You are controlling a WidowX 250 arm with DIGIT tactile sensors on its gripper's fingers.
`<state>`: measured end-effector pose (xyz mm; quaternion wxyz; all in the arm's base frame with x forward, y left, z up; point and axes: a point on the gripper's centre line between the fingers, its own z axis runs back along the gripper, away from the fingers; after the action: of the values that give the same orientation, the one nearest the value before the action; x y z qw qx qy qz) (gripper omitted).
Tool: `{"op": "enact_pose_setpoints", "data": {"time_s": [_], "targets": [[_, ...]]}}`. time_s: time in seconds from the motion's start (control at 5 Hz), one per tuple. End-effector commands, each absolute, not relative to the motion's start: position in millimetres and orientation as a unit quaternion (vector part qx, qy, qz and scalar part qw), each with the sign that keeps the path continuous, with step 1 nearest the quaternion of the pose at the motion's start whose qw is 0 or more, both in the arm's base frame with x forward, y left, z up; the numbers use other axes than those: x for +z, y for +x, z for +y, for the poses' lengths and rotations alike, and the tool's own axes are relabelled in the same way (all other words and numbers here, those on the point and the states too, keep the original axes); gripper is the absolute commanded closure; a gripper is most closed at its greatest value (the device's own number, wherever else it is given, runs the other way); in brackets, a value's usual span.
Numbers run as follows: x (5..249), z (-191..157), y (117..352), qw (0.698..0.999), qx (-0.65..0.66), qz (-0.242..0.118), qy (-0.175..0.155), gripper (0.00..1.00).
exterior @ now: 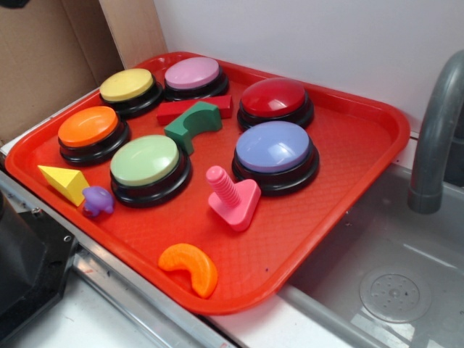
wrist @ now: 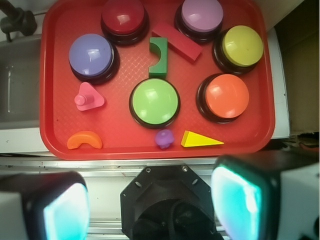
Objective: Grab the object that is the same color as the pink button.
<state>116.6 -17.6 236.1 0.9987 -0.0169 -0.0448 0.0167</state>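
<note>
So everything sits loose on the red tray (wrist: 55, 145), spread out so each piece can be reached from above. The pink button (wrist: 202, 15) is at the far edge; its colour match, the pink peg toy (wrist: 88, 97), stands upright on its triangular base between the lavender-blue button (wrist: 91, 55) and the orange crescent (wrist: 85, 141). My fingers (wrist: 150, 202) hang wide apart above the near rim, holding and touching nothing.

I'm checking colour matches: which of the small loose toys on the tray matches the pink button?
The pink peg, a ridged screw on a triangular base, beside the lavender-blue button. The other toys are orange, purple, yellow, green and red.
</note>
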Motion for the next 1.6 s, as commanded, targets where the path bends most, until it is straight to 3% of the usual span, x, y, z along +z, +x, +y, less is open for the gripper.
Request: {"op": "enact_pose_setpoints", "data": {"time_s": [0.0,0.2,0.4,0.6,1.0,1.4], "targets": [[236.1,-17.6,116.6,0.999,0.017,-0.045,-0.017,0.0],[222.9,-38.7,130.7,0.998,0.025,-0.037,-0.043,0.0],[203.8,-62.6,142.2,0.994,0.059,-0.06,-0.068,0.0],[163.6,-83.7,159.5,0.989,0.126,-0.067,-0.043,0.0],[106.8,-109.6,189.0,0.976,0.169,-0.108,-0.082,0.0],[77.0,-120.0,202.1,0.97,0.192,-0.12,-0.086,0.0]]}}
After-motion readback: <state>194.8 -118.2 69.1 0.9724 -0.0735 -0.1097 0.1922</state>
